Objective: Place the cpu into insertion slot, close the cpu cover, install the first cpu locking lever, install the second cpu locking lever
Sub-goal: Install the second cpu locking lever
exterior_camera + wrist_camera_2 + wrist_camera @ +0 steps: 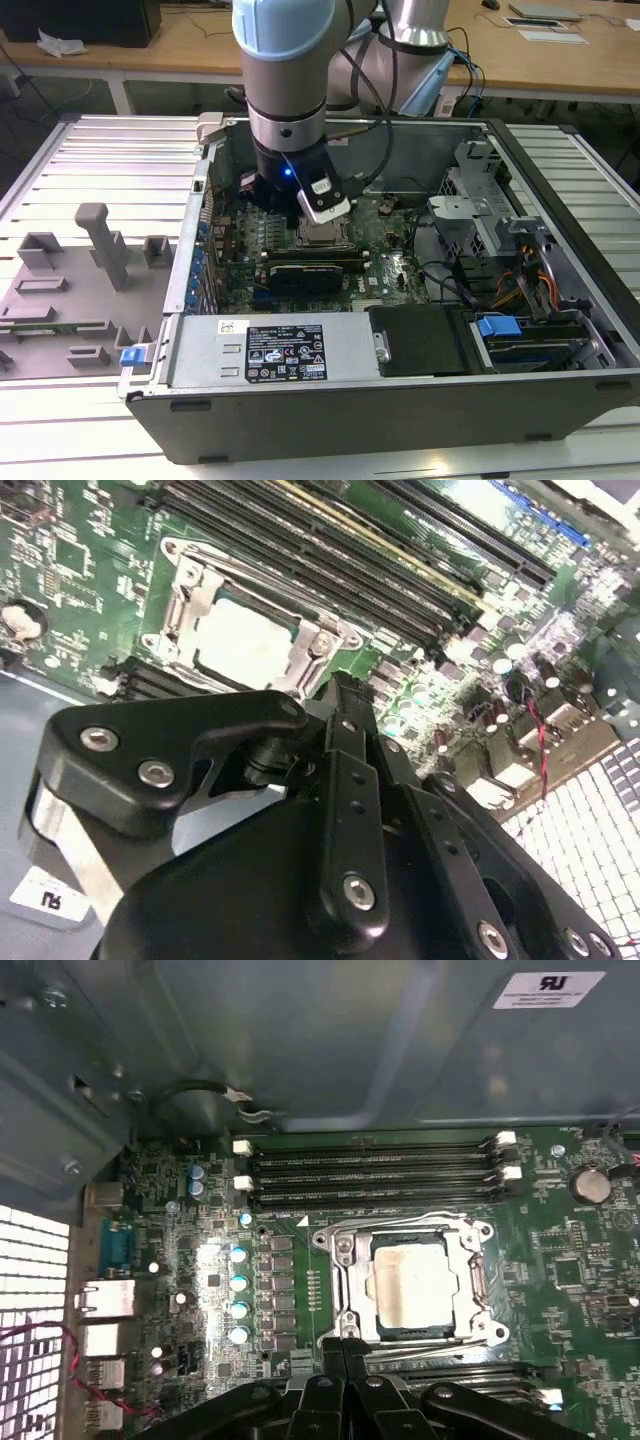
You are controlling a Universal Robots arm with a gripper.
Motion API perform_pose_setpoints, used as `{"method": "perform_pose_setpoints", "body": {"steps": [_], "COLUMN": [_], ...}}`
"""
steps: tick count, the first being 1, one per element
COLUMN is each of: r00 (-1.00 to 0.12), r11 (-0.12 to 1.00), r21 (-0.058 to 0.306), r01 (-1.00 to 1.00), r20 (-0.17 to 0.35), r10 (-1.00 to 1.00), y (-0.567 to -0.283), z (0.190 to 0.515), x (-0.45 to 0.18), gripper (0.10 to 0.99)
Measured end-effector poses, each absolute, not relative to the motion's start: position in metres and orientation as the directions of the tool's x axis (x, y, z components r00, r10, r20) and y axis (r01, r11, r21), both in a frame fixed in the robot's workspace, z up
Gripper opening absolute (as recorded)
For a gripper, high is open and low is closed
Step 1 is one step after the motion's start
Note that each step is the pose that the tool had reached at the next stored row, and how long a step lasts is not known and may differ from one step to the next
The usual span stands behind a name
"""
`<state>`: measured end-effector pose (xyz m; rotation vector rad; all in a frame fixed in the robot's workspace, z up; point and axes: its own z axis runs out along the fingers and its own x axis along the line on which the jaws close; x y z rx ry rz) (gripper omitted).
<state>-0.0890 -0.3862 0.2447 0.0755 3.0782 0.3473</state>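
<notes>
The cpu [410, 1285] is a pale silvery square lying flat inside the insertion slot [352, 1318] on the green board; the second wrist view has it too [240, 645]. The cpu cover [476, 1280], a thin silver frame, lies down around the chip with the chip's face showing through its window. My gripper [342, 1348] hangs just beside the socket's edge, slightly above the board, fingers pressed together with nothing between them. In the second wrist view the black fingertips [345, 695] end just short of the cover's corner. In the exterior view the arm's wrist [285, 150] reaches down into the open computer case.
Long black memory slots [370, 1165] run along both sides of the socket. A grey power supply [270, 350] lines the case's near side; a drive cage [470, 200] and cables stand at the exterior view's right. A grey fixture tray [70, 290] sits at its left.
</notes>
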Motion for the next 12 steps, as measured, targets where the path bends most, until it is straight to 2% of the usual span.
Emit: {"method": "perform_pose_setpoints", "body": {"steps": [6,9,12], "r00": [-0.998,-0.998,-0.998], "r11": [0.975,0.981,0.982], "r21": [0.216,0.188,0.183], "r01": [0.048,0.049,0.049], "r20": [-0.029,-0.027,-0.027], "r10": [0.055,0.055,0.055], "y": [-0.386,-0.379,-0.375], "z": [0.245,0.245,0.245], "x": [-0.062,-0.057,-0.051], "gripper": [0.106,0.106,0.106]}}
